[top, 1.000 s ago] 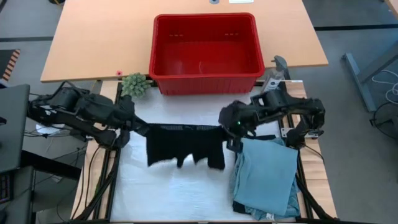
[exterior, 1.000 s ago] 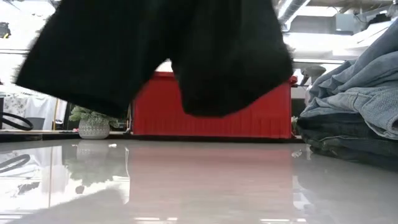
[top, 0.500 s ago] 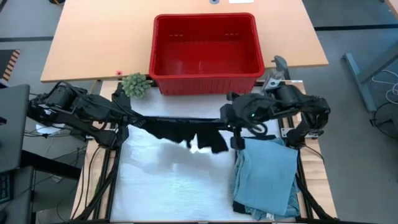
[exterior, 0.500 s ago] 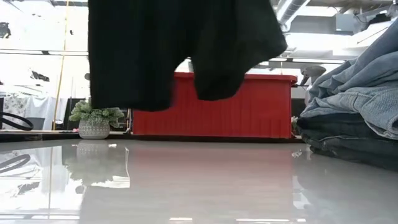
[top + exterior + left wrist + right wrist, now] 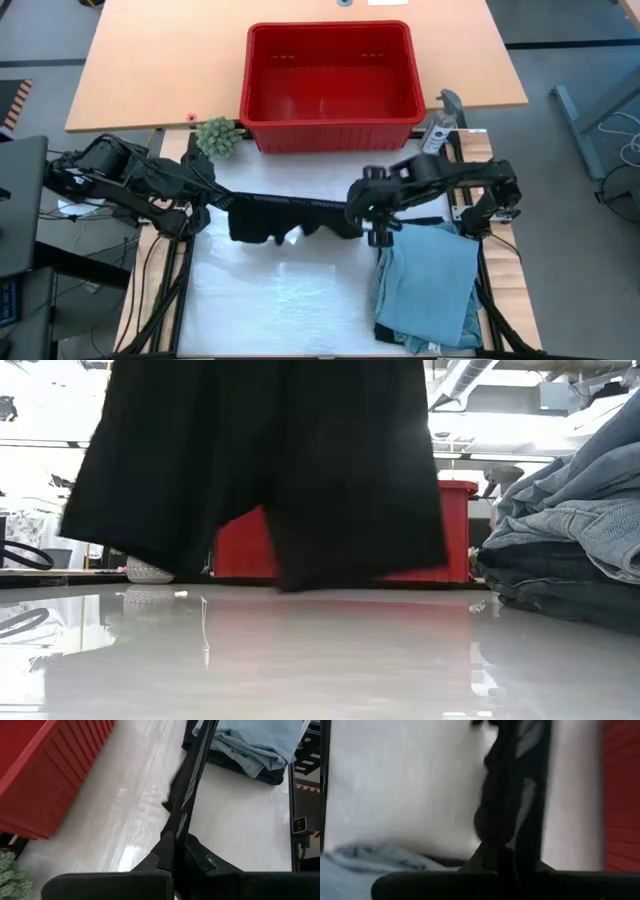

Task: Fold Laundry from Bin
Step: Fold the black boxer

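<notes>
Holding the black shorts [image 5: 290,212] stretched by their waistband, I have my left gripper [image 5: 222,201] clamped on the nine-o'clock end and my right gripper [image 5: 362,203] clamped on the three-o'clock end, both sets of jaws pinched tight on the cloth. The garment hangs above the white table top [image 5: 280,300], its legs hanging clear of the surface in the low view. The red bin [image 5: 331,75] sits at twelve o'clock, empty as far as I see, and the folded stack of light blue denim [image 5: 428,285] lies at four o'clock beside my right arm. I judge the risk is a bunched landing: if I lower unevenly, or let the band go slack, the legs could crumple under it. My right wrist is also close to the stack and could nudge it. Against half a second ago, the legs hang lower and broader, covering more of the bin's front in the low view, and my right gripper sits a touch nearer six o'clock.
</notes>
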